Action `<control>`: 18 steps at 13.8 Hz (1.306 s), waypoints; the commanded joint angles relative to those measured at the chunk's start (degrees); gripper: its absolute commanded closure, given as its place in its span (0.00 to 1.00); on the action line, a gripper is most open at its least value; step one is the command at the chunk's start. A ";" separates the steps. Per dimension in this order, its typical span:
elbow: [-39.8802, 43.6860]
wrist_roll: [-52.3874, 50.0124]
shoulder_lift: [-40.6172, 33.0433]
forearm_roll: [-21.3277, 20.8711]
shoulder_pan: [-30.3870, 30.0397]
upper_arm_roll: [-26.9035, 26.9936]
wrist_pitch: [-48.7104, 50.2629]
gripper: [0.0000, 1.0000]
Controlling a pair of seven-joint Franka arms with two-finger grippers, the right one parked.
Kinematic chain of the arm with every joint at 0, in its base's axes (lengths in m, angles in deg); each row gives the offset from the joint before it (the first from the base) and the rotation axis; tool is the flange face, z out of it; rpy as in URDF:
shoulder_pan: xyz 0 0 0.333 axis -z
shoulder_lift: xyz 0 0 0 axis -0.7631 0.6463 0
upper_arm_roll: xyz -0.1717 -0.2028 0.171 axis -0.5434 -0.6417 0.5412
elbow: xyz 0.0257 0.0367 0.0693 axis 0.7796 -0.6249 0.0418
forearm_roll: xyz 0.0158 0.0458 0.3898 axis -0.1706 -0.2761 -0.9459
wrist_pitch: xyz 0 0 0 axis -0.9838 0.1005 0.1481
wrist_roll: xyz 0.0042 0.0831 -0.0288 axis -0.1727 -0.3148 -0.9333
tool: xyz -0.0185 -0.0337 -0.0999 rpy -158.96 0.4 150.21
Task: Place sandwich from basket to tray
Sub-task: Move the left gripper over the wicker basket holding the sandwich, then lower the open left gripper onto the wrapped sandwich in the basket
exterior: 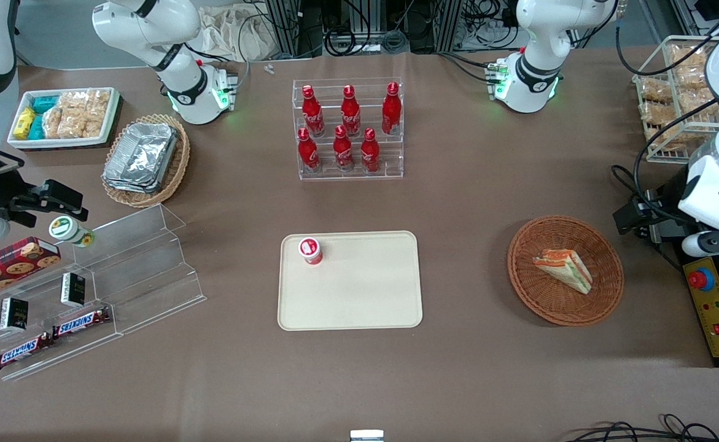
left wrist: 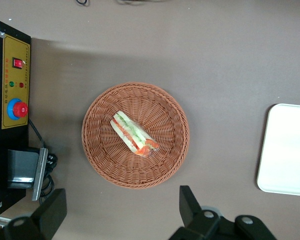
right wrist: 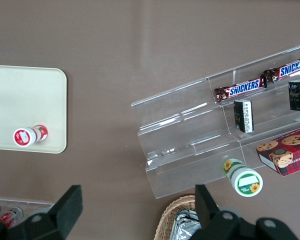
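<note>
Lighting is bright, even and overhead in all three views. Shadows are soft and short: the flat cream-beige plastic tray [exterior: 359,301] and the round reddish-brown wicker basket [exterior: 565,269] each cast a faint dark fringe on the matte brown table covering [exterior: 470,184]. A wide diffuse shadow band crosses that covering in the left wrist view. The stack of silver foil containers [exterior: 141,156] shows mild glare. The left arm's black two-finger gripper [left wrist: 122,212], spread wide above the table beside the basket, appears slightly soft.

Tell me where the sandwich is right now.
The sandwich lies in the round wicker basket, toward the working arm's end of the table, with the open gripper above.
</note>
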 commanded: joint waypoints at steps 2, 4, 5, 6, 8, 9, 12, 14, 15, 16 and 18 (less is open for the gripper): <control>0.45 -0.88 -0.08 -0.28 0.18 -0.05 0.16 0.00; 0.11 -0.79 -0.17 -0.28 0.09 -0.05 0.60 0.00; -0.42 -1.05 -0.17 -0.37 0.09 0.04 1.04 0.00; -2.42 -1.66 -0.60 -0.37 0.09 0.04 1.22 0.00; -8.39 -2.11 -3.49 -0.72 0.09 0.13 -1.75 0.00; -13.82 -2.11 -6.21 -0.63 0.00 0.13 -5.16 0.00; -28.69 -2.63 -11.59 0.24 -0.35 0.39 -17.13 0.00; -31.61 -3.42 -10.72 0.25 -0.35 0.48 -19.69 0.00; -32.93 -4.82 -10.46 0.25 -0.52 0.48 -21.62 0.00; -33.73 -5.87 -10.19 0.25 -0.87 0.48 -22.85 0.00; -33.73 -5.97 -7.48 0.25 -2.10 0.48 -23.13 0.00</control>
